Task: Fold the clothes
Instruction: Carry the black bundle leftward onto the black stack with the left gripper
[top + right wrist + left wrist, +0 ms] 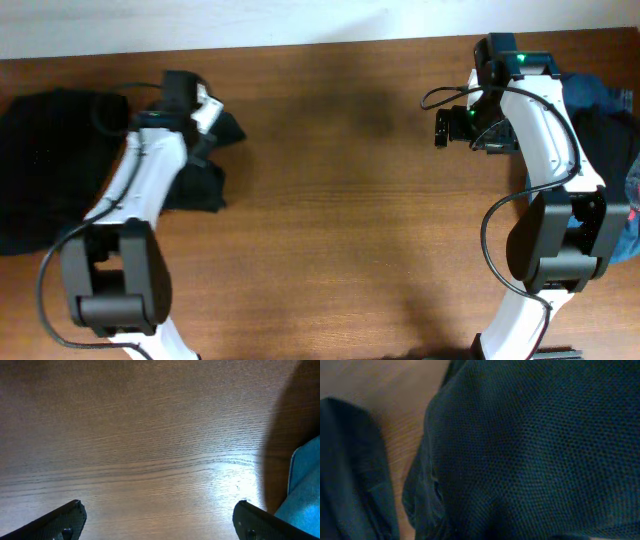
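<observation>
Brown wood-grain table [330, 150] lies under both arms. We see the right gripper [160, 525] spread wide above bare wood, holding nothing, with soft blue denim [306, 495] near one of its fingers. Our left gripper [205, 112] is at the rumpled black clothes [50, 170] on the table's left side. Fine mesh weave fills its camera, and it most likely grips the cloth.

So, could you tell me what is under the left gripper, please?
Under the left gripper, black mesh fabric fills the wrist view, with a strip of wooden table beside it. Its fingers and whatever lies beneath the fabric are covered.
</observation>
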